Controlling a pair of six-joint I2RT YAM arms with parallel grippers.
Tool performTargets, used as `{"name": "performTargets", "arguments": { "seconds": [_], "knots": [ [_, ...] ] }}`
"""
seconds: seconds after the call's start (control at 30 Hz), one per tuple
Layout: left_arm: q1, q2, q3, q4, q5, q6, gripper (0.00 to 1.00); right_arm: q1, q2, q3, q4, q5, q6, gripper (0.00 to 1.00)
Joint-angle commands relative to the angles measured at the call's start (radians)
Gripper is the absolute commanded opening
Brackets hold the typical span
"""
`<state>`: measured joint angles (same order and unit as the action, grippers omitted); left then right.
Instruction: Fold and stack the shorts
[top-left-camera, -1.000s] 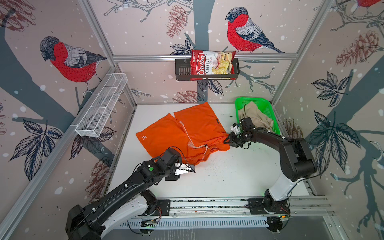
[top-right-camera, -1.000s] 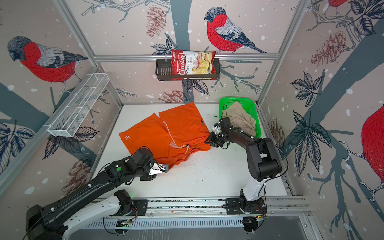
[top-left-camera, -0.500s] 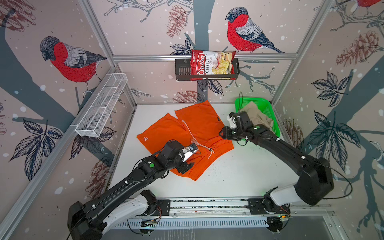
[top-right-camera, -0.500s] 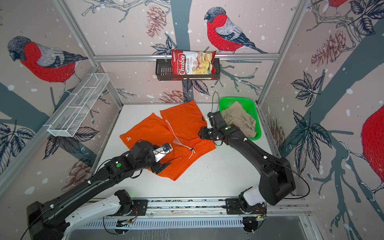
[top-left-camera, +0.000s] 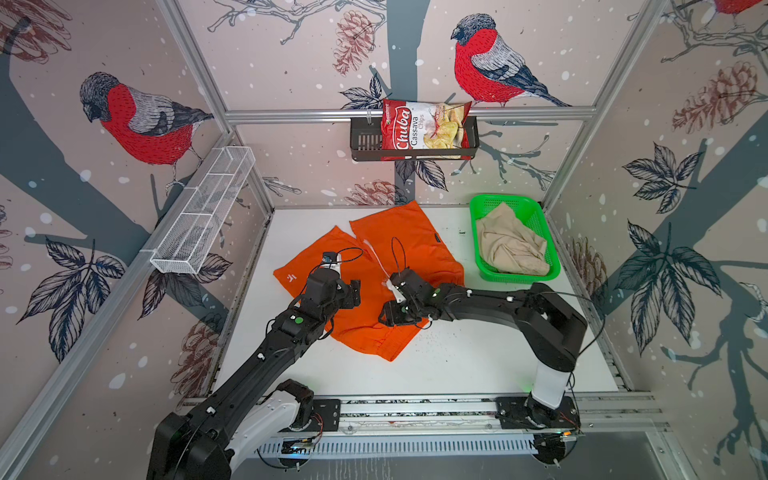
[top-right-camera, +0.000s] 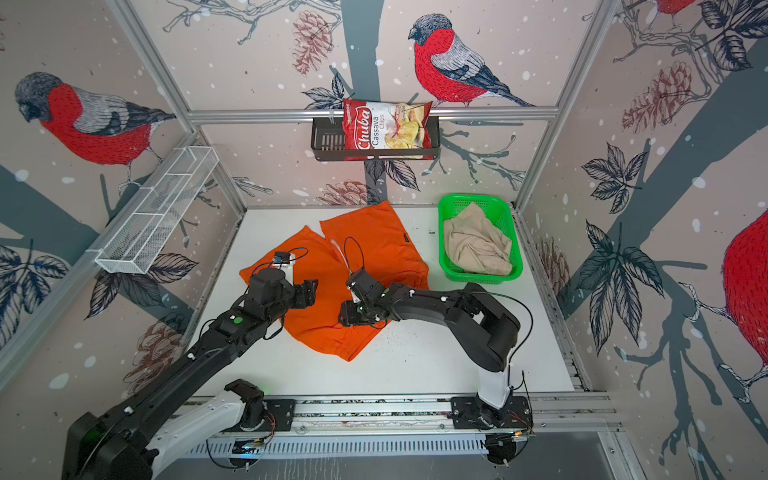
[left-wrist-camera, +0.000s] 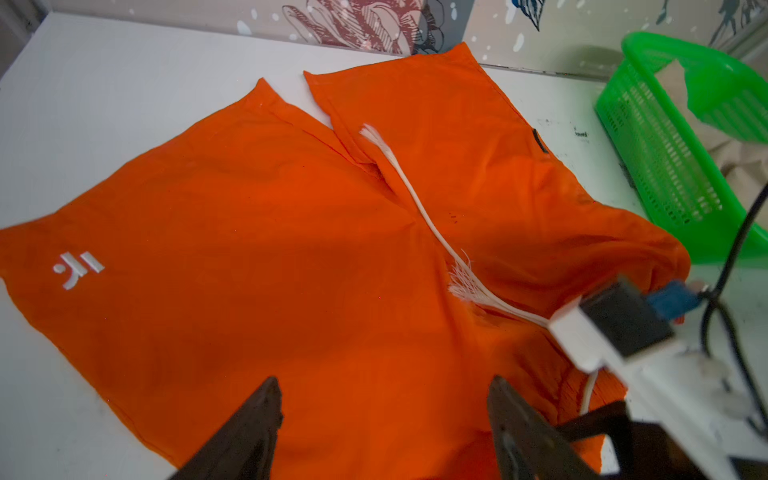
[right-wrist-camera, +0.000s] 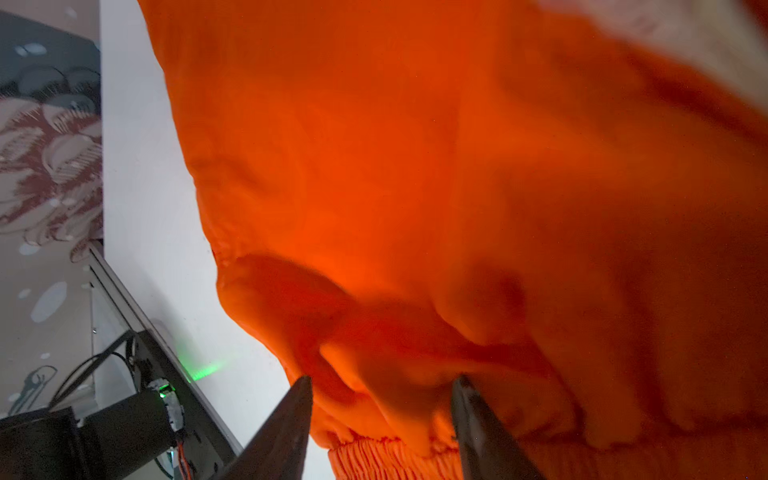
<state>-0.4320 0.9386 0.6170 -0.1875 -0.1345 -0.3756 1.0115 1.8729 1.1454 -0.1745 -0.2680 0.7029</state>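
- In both top views, the orange shorts (top-left-camera: 370, 328) lie spread on the desk (top-left-camera: 478, 357) with the legs toward the back wall. The beige shorts (top-left-camera: 509, 245) sit crumpled in the green basket (top-left-camera: 517, 277). The left end effector (top-left-camera: 355, 291) and right end effector (top-left-camera: 384, 318) are both over the near half of the orange pair.
- In the left wrist view, the left end effector (left-wrist-camera: 382, 382) stands wide apart well above the cloth and holds nothing. The white drawstring (left-wrist-camera: 415, 199) trails loose across the middle seam. We judge the fabric thin, light and limp, so it will sag and slide rather than keep a crease.
- In the right wrist view, the right end effector (right-wrist-camera: 382, 380) is partly closed around a bunched fold of orange cloth just beside the gathered waistband (right-wrist-camera: 374, 455). We judge that thicker elastic edge, or a leg-hem corner, to be the surest hold. A pinch mid-panel would likely drag only one layer.
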Motion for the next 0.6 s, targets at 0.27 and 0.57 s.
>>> {"name": "performTargets", "arguments": {
  "seconds": [0.27,0.57],
  "knots": [
    [0.019,0.057,-0.069,0.176,0.005,-0.139,0.75,-0.015,-0.006,-0.164,-0.097,0.05,-0.034,0.56],
    [0.022,0.13,-0.076,0.227,0.056,-0.169,0.74,-0.088,-0.276,-0.324,-0.236,0.136,-0.017,0.58]
  ]
}}
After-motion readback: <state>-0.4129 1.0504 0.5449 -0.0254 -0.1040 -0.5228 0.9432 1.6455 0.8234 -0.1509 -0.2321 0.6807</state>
